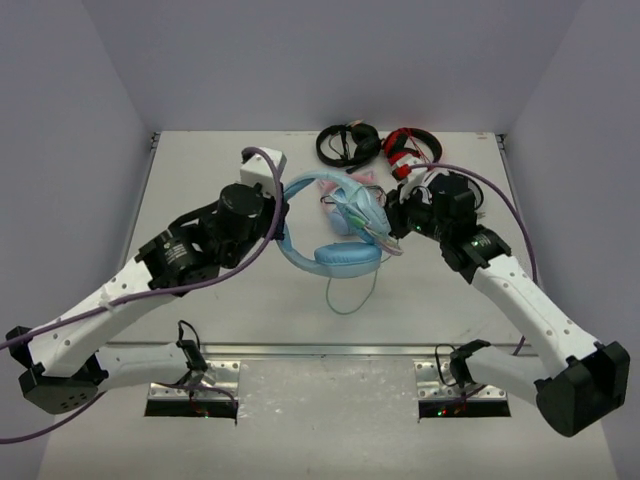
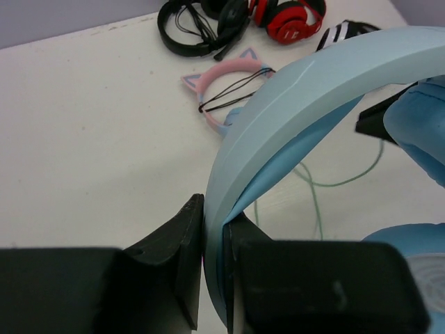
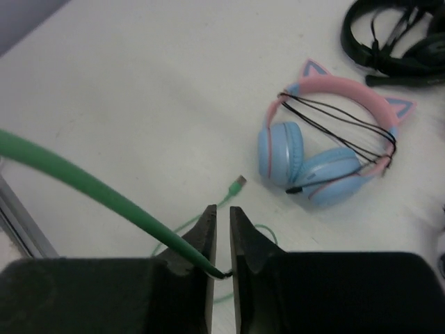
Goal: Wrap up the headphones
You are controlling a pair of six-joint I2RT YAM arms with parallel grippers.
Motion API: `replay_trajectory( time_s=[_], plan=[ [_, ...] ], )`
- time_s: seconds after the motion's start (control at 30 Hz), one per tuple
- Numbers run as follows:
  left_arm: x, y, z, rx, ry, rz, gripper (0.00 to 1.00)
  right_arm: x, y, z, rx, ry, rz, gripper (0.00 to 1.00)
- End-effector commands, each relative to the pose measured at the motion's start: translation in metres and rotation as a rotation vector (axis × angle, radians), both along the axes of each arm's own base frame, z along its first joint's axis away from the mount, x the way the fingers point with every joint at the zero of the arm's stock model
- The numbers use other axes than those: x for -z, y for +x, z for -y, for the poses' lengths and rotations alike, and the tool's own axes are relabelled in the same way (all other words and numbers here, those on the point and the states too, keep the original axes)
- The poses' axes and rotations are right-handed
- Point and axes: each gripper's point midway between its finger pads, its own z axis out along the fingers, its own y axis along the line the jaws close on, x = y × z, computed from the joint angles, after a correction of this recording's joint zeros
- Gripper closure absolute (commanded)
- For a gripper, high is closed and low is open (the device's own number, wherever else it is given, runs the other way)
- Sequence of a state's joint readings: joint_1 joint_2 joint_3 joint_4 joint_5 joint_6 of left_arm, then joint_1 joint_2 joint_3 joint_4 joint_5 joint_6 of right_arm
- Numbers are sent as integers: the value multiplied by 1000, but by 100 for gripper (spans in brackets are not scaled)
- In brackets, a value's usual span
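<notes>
Left jaws (image 2: 214, 233) were clamped tight on the light blue headband (image 2: 313, 90), one finger either side, no gap. From the grip the band arced to the upper right of the left wrist view, with a blue ear cup (image 2: 421, 129) at the right edge.

Right jaws (image 3: 222, 233) were narrow, nearly together. The green cable (image 3: 90, 184) ran in from the left edge of the right wrist view, down into the slot between the fingers, and looked pinched there. More cable looped on the tabletop (image 1: 200, 300) behind the fingers, ending in a green plug (image 3: 240, 182) lying free.

In the top view the headphones (image 1: 348, 258) sat at frame centre between the two arms: band toward the left arm, cups toward the right arm, and a thin cable loop below the lower cup. Couldn't tell whether the cups touched the tabletop.

Other items:
- The pink-and-blue cat-ear pair (image 3: 327, 160) lay flat just beyond the held set, with a dark cord across its band.
- The black headset (image 1: 345, 145) and the red-and-black pair (image 1: 410, 150) were side by side at the top centre of the top view, near the back wall.
</notes>
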State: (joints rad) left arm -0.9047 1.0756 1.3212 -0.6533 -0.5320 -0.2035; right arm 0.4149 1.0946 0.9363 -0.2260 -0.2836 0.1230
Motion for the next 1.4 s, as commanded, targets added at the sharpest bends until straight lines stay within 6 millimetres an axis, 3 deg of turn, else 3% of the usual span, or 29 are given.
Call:
replay_trajectory(
  time_s=[0.0,0.07,0.1,0.13,0.17,0.2,0.33,0.4,0.6,0.67,0.8,0.9,0.97,1.1,1.17,1.27,1.37],
  plan=[
    [-101,-22,0,19,-418,117,99,-52,8,-32,-133,211,253,90],
    [-128,-31,-3,36,-527,128,100,-38,5,-39,-174,249,245,94],
    [-138,-37,-6,47,-567,132,100,-51,5,-44,-194,308,286,98],
    [-146,-41,-3,68,-617,122,100,-41,5,-51,-216,329,258,99],
    [-160,-45,-5,75,-660,131,100,-57,0,-59,-286,384,306,99],
    [-168,-50,-2,102,-698,120,100,-59,-5,-66,-314,444,262,99],
    [-193,-53,-1,106,-773,120,100,-69,-10,-88,-404,564,204,87],
    [-199,-48,-4,74,-793,134,100,-76,-18,-97,-443,602,208,79],
    [-193,-30,-10,-31,-802,173,100,-78,-34,-128,-530,674,183,76],
    [-192,-25,-12,-56,-808,182,100,-70,-35,-139,-542,667,159,82],
    [-199,-16,-36,-187,-871,258,100,-54,-49,-160,-592,659,131,83],
    [-205,-10,-53,-292,-924,295,100,-44,-60,-169,-619,685,126,93],
    [-214,-8,-57,-323,-944,306,100,-45,-64,-173,-636,711,127,92],
    [-225,-4,-68,-398,-950,325,100,-28,-69,-192,-663,694,92,93],
    [-229,-2,-79,-457,-930,349,100,-23,-83,-203,-705,683,89,86],
    [-230,-2,-89,-503,-895,375,99,-18,-98,-212,-745,696,85,84],
    [-223,1,-98,-564,-827,385,100,-20,-115,-218,-798,738,62,98]
  ],
)
